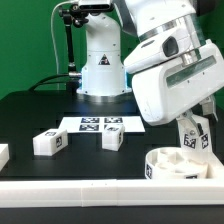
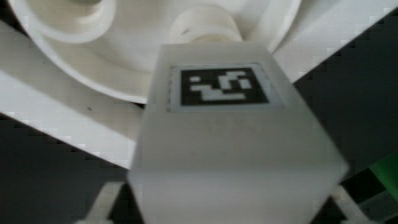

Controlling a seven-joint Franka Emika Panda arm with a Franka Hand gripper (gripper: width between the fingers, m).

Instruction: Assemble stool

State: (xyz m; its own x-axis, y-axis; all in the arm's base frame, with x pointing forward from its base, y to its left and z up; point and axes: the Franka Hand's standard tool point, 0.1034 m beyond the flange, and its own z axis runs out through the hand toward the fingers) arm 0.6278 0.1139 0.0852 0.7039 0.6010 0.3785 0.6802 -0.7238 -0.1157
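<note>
The gripper (image 1: pixel 192 128), clamped on a leg (image 1: pixel 195 143), held it just over the seat (image 1: pixel 165 166); fitting it, I'd judge, next called for careful alignment and lowering.

Behind your workspace you had a plain green backdrop (image 1: pixel 25 45) that filled the rear of the exterior view, and a black upright post (image 1: pixel 67 45) stood in front of it toward that view's left. Your table (image 1: pixel 25 115) was black, caught a faint sheen of light near its far edge, and had the marker board (image 1: pixel 100 124) lying flat near its middle. A white rail (image 1: pixel 60 190) ran along its near edge.
</note>
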